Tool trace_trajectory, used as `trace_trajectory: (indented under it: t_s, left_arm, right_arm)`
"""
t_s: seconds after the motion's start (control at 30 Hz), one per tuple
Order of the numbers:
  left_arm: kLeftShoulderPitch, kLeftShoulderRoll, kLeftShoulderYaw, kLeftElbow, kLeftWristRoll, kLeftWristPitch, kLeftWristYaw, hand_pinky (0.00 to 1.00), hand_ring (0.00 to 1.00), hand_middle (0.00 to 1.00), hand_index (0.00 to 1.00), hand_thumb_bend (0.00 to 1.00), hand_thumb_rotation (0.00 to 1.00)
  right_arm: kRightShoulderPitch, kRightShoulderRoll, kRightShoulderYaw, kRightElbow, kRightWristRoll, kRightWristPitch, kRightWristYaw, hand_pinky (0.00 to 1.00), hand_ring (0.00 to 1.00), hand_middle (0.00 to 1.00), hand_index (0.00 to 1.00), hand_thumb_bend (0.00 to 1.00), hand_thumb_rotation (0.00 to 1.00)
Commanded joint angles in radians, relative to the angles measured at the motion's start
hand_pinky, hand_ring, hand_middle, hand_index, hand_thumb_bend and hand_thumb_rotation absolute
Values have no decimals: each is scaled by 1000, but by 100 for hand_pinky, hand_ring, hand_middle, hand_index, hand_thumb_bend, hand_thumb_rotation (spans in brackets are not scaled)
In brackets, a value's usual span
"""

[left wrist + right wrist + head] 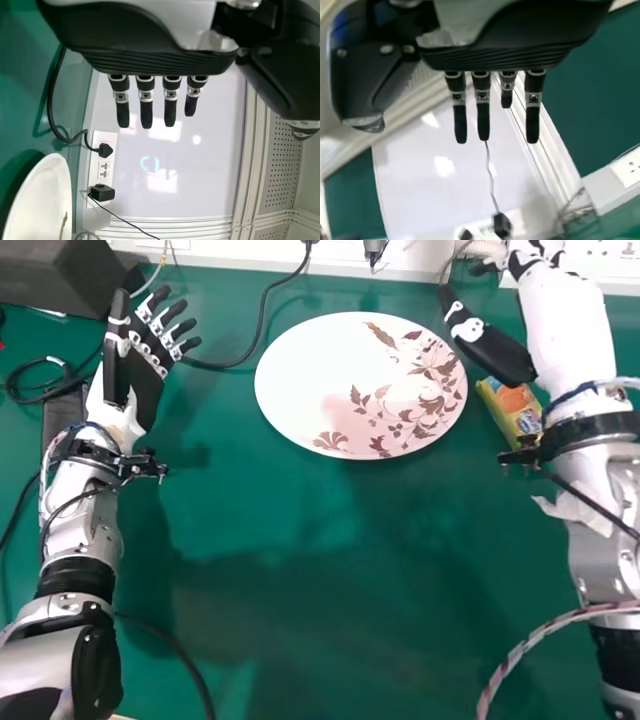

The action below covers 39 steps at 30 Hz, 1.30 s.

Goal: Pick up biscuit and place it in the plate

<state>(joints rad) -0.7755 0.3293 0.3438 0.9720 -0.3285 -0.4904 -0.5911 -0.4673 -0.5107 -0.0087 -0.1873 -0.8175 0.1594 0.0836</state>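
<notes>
At upper right, the yellow biscuit packet (512, 411) is overlapped by the right arm (573, 335).
Left hand (140, 358) and right hand (488, 346) are extended straight; likely crushable, the packet is best gripped lightly by its sides.
</notes>
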Motion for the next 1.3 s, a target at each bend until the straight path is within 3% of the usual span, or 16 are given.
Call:
trace_trajectory:
  t_s: [0.0, 0.23, 0.33, 0.4, 0.53, 0.67, 1.27]
  left_arm:
    - [-18, 15, 16, 26, -14, -16, -13, 86, 92, 97, 100, 100, 63]
    - [-28, 21, 22, 64, -9, -38, -33, 85, 92, 98, 100, 100, 64]
    - [-33, 25, 27, 84, -11, -45, -59, 86, 94, 98, 100, 100, 66]
    - [-37, 24, 33, 92, -16, -46, -79, 85, 94, 99, 100, 100, 68]
    - [-45, 24, 45, 111, -30, -46, -121, 84, 93, 98, 100, 100, 69]
    - [-56, 17, 65, 129, -54, -30, -144, 82, 93, 99, 100, 100, 70]
    - [-90, 19, 118, 179, -114, 36, -240, 89, 93, 100, 100, 100, 69]
  right_arm:
    - [-25, -23, 17, -20, -26, 33, 40, 58, 72, 77, 72, 81, 33]
    - [-66, -40, 42, -1, -73, 89, 89, 59, 72, 77, 73, 84, 36]
    - [-77, -43, 52, 12, -89, 106, 93, 59, 73, 80, 74, 90, 43]
    - [-84, -46, 62, 22, -103, 115, 92, 60, 77, 85, 79, 97, 48]
    - [-97, -50, 76, 42, -122, 132, 94, 69, 89, 98, 92, 100, 54]
    - [-114, -55, 92, 69, -136, 150, 101, 73, 94, 100, 97, 100, 57]
    - [-201, -69, 147, 191, -154, 216, 134, 74, 97, 100, 100, 100, 52]
